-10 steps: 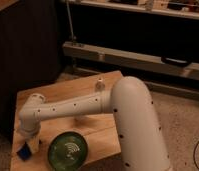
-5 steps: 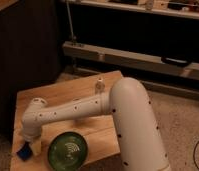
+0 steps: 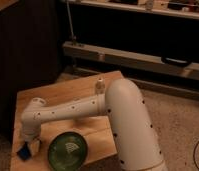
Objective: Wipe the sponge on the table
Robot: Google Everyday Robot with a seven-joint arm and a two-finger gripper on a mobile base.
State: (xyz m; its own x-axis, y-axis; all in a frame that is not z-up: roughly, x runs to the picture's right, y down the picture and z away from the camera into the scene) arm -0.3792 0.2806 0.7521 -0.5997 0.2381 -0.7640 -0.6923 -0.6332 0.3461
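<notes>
The blue sponge (image 3: 23, 153) lies on the front left corner of the light-brown wooden table (image 3: 58, 95). My gripper (image 3: 30, 146) points down at that corner and is closing on the sponge. Only the sponge's lower left part shows below the gripper. The white arm reaches from the lower right across the tabletop to that corner.
A dark green bowl (image 3: 67, 150) sits on the table just right of the gripper. A small pale object (image 3: 99, 85) stands near the table's far right edge. A long pale metal rail (image 3: 138, 59) runs behind the table. A dark wall stands to the left.
The gripper has moved down slightly toward the sponge. The bowl has not moved.
</notes>
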